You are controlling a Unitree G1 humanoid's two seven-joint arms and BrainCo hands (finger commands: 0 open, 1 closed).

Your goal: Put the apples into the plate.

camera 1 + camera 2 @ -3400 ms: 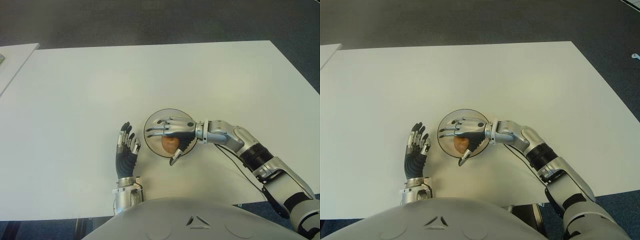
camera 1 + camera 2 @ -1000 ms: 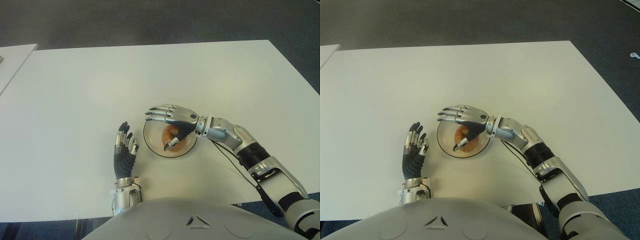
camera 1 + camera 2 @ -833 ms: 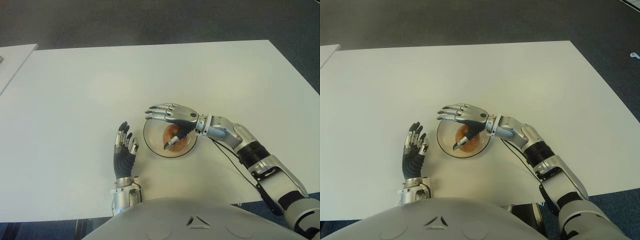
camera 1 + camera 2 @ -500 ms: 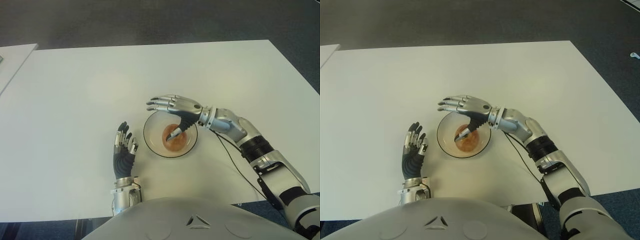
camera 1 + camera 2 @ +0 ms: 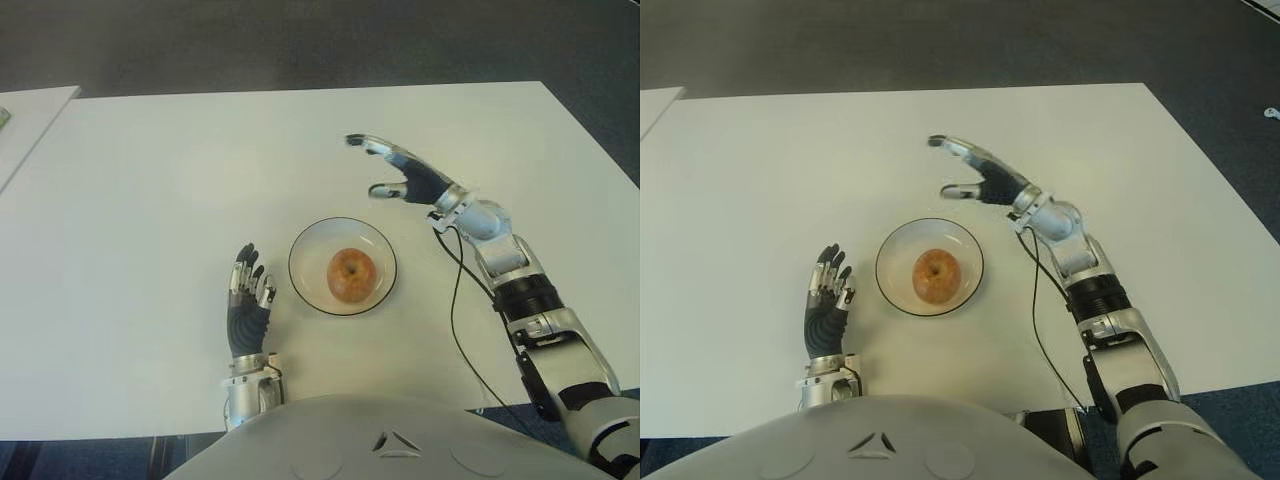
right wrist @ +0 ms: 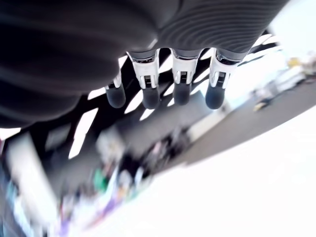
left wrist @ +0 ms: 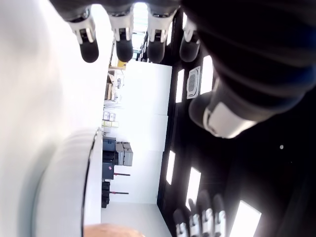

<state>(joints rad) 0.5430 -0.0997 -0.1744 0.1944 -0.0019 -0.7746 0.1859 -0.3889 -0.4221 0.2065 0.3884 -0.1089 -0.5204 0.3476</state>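
On the white worktop (image 5: 140, 200), the left hand (image 5: 249, 300) shows just left of the plate (image 5: 310, 240), its fingers (image 7: 123, 47) straight and apart, holding nothing. The apple (image 5: 351, 275) sits in the middle of the plate, clear of both hands. To the right and beyond the plate, the right hand (image 5: 405, 178) hangs above the worktop with its fingers (image 6: 150, 91) extended and empty. The placing step looks complete for this apple, and no other apple is in view, so the next move probably calls only for drawing the right arm clear.
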